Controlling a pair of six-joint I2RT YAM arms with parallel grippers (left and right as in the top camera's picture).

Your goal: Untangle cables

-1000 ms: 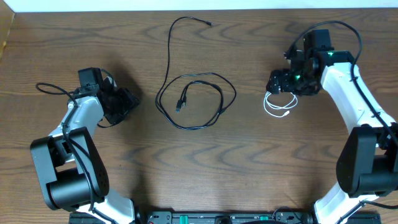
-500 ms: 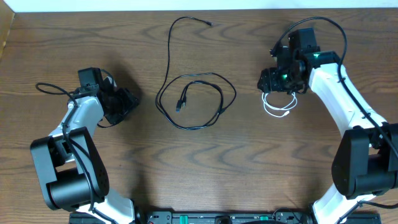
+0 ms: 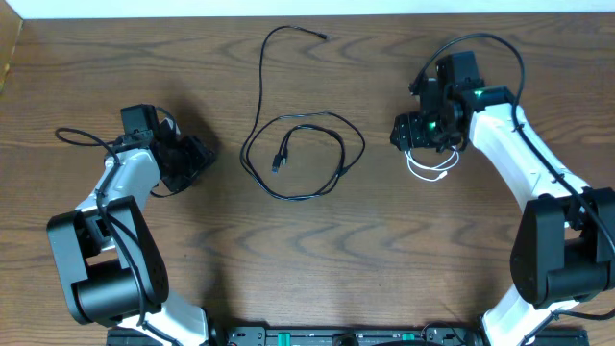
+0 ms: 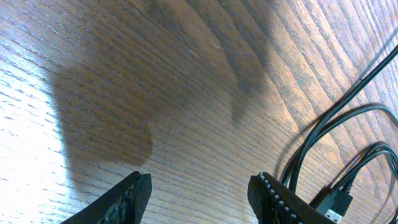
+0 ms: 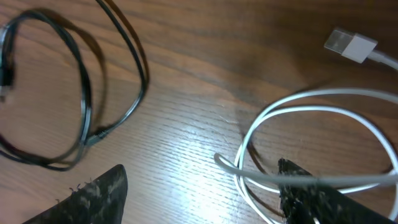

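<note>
The white cable (image 3: pixel 426 165) lies on the table (image 3: pixel 307 279) on the right side, well apart from the black cable (image 3: pixel 293 197). So it looks like pulling the white one away from the black one is done. The white cable is still curled in a small ring, and its plug (image 5: pixel 351 45) rests flat on the wood.

The black cable sits in the middle of the table. It makes a big ring, with one end running up to the far edge and one plug lying inside the ring. It crosses over itself, so I think this part is not done yet. I cannot tell if it is one black cable or two.

The right gripper (image 5: pixel 202 180) hangs over the white ring with its fingers spread wide. One white strand runs past a fingertip, but nothing is pinched.

The left gripper (image 4: pixel 199 183) is spread too and holds nothing. The black cable lies just beside it.
</note>
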